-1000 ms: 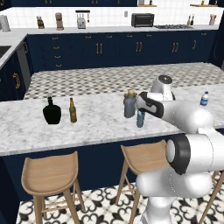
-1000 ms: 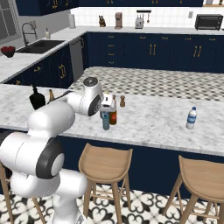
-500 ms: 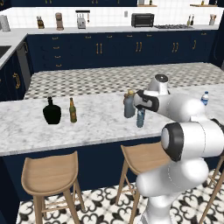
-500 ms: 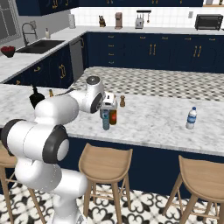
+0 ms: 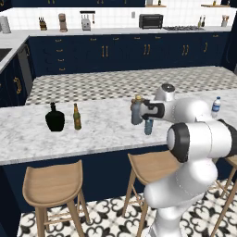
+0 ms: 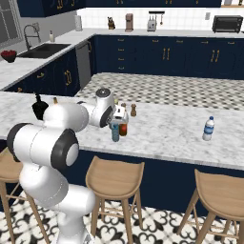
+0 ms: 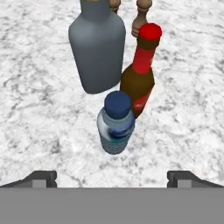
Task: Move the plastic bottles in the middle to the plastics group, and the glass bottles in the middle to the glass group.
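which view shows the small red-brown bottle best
The hand view: the red-brown bottle stands whole and close, behind the blue bottle. In the right base view it is small; in the left, the arm blocks it.

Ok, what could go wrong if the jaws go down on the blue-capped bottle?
The blue-capped bottle stands close in front of the red-brown bottle and the grey bottle, so the wide-open jaws could knock either over coming down. It is slim and round, so an off-centre squeeze might tip it.
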